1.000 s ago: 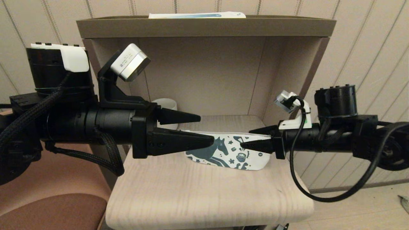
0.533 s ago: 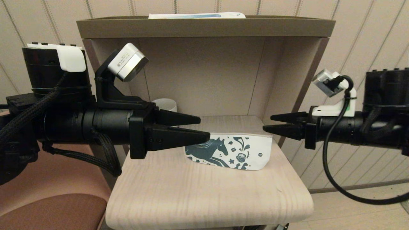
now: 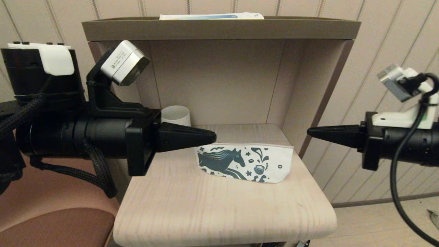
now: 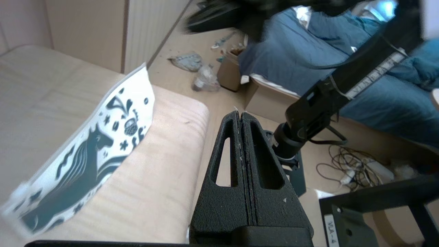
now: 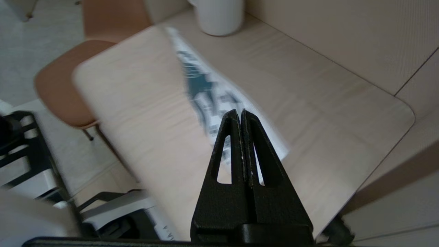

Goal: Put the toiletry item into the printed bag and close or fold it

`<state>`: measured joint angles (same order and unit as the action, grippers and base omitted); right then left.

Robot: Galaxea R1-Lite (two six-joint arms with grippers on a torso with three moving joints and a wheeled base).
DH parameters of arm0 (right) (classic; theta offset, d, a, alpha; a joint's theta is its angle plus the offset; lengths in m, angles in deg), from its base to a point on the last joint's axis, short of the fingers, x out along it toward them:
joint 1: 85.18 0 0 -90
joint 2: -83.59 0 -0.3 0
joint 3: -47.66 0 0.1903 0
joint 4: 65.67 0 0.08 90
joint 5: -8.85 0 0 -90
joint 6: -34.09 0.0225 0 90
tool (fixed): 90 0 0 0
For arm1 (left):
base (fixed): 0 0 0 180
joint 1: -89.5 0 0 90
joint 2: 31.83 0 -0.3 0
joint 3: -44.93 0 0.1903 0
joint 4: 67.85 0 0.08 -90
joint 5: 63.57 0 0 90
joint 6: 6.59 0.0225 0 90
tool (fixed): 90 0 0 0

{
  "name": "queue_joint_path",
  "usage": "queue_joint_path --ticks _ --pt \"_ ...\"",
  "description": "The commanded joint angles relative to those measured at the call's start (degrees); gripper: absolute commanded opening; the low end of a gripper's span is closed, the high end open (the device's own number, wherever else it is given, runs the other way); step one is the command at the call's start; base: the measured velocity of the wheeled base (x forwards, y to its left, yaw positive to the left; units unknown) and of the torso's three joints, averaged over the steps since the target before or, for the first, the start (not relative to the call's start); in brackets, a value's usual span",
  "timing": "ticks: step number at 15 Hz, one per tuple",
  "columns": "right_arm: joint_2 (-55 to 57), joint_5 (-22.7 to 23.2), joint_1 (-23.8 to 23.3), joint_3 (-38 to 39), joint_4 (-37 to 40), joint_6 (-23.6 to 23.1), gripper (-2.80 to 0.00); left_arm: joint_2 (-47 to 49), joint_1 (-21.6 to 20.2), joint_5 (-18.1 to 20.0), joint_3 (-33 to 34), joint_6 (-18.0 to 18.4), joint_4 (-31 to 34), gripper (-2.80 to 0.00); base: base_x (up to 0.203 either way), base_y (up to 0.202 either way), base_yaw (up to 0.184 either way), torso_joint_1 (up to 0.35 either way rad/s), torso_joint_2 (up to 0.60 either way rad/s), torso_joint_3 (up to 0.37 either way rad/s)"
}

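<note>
The printed bag (image 3: 245, 163), white with a dark teal horse, stands upright on the pale wooden table (image 3: 223, 212), free of both grippers. What it holds is hidden. It also shows in the left wrist view as the bag (image 4: 85, 154) and, blurred, in the right wrist view as the bag (image 5: 205, 92). My left gripper (image 3: 214, 137) hovers shut just off the bag's left end, with nothing between its jaws (image 4: 240, 113). My right gripper (image 3: 308, 131) is shut and empty too (image 5: 240, 111), off past the table's right edge and above bag height.
A white mug (image 3: 176, 115) stands at the back left inside the open-fronted shelf box (image 3: 219, 29). A white and blue box (image 3: 211, 16) lies on the shelf's top. A brown chair (image 3: 51, 223) stands to the left of the table.
Both grippers were open at the bag's ends; both have shut empty. The right arm pulled away to the right and up, the left drew back to the left. The bag stays put.
</note>
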<state>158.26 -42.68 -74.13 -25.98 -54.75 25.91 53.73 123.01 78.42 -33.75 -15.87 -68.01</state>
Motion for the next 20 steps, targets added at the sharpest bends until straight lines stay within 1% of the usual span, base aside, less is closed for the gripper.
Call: queue_joint_path --ticks 1,2,3,5,6,7,8,9,10,11,12,13,14,15,16,17,18,19,20 --pt "-7.83 0.21 -0.77 0.05 3.48 -0.09 -2.8 -3.59 -0.4 0.18 1.62 -0.03 0.03 -2.8 0.0 0.0 0.0 0.0 0.0 0.0" --pt "-11.12 0.19 -1.6 -0.13 6.34 -0.12 -2.8 -6.63 -1.74 0.16 2.64 -0.01 0.58 -2.8 0.0 0.0 0.0 0.0 0.0 0.0" --pt "-14.69 0.18 -2.54 -0.43 9.78 -0.13 -2.8 -10.58 -2.94 0.11 3.41 -0.02 2.49 -2.8 0.0 0.0 0.0 0.0 0.0 0.0" --pt "-20.85 0.19 -3.98 -0.75 16.34 -0.1 -2.8 -18.94 -5.01 -0.46 4.01 -0.02 9.75 -2.8 0.0 0.0 0.0 0.0 0.0 0.0" --pt "-24.26 0.19 -4.66 -0.87 19.42 -0.03 -2.8 -23.9 -5.7 -1.47 4.3 -0.02 13.61 -2.8 0.0 0.0 0.0 0.0 0.0 0.0" --pt "-28.16 0.16 -6.03 -1.32 23.03 0.33 -2.8 -30.24 -6.34 -3.6 4.65 -0.03 18.06 -2.8 0.0 0.0 0.0 0.0 0.0 0.0" --pt "-31.13 0.12 -8.73 -2.22 26.59 1.06 -2.8 -35.82 -6.96 -6.71 4.77 -0.01 22.49 -2.8 0.0 0.0 0.0 0.0 0.0 0.0" --pt "-33.56 -0.11 -13.49 -3.15 30.12 1.82 -2.8 -41.99 -7.56 -11.66 4.54 0.04 28.24 -2.8 0.0 0.0 0.0 0.0 0.0 0.0" --pt "-36.78 -0.53 -18.35 -3.53 32.93 2.23 -2.8 -47.91 -8.01 -18.48 3.92 0.09 35.19 -2.8 0.0 0.0 0.0 0.0 0.0 0.0" --pt "-40.94 -0.88 -21.84 -2.97 34.77 2.41 -2.8 -53.25 -8.35 -26.78 3.46 0.13 42.06 -2.8 0.0 0.0 0.0 0.0 0.0 0.0" --pt "-45.24 -1.2 -24.65 -1.3 36.05 2.49 -2.8 -58.29 -8.63 -37.38 3.29 0.16 48.08 -2.8 0.0 0.0 0.0 0.0 0.0 0.0" --pt "-48.85 -1.44 -26.39 1.49 37.12 2.45 -2.8 -62.72 -8.93 -47.81 3.4 0.05 52.77 -2.8 0.0 0.0 0.0 0.0 0.0 0.0" --pt "-50.59 -1.6 -26.77 4.81 37.98 2.08 -2.8 -65.97 -9.68 -55.24 3.71 -0.09 57.04 -2.8 0.0 0.0 0.0 0.0 0.0 0.0" --pt "-50.66 -1.72 -25.9 8.03 38.51 1.15 -2.8 -67.93 -12.4 -58.84 3.99 -0.2 61.07 -2.8 0.0 0.0 0.0 0.0 0.0 0.0" --pt "-49.83 -2.12 -24.27 11.08 38.76 0.49 -2.8 -68.68 -16.61 -59.81 4.08 -0.85 64.11 -2.8 0.0 0.0 0.0 0.0 0.0 0.0" --pt "-49.88 -3.25 -22.73 14.13 38.81 -0.01 -2.8 -69.11 -19.85 -60.42 4.22 -3.01 66.32 -2.8 0.0 0.0 0.0 0.0 0.0 0.0" --pt "-51.65 -4.19 -20.87 16.59 38.87 -1.17 -2.8 -69.42 -21.53 -60.81 4.69 -7.03 67.85 -2.8 0.0 0.0 0.0 0.0 0.0 0.0" --pt "-53.31 -5.03 -17.04 18.58 39.09 -2.4 -2.8 -69.53 -24.01 -60.78 5.39 -7.74 68.09 -2.8 0.0 0.0 0.0 0.0 0.0 0.0" --pt "-54.12 -6.82 -12.45 20.43 39.4 -3.08 -2.8 -69.68 -27.95 -59.82 6.32 -7.67 67.94 -2.8 0.0 0.0 0.0 0.0 0.0 0.0"
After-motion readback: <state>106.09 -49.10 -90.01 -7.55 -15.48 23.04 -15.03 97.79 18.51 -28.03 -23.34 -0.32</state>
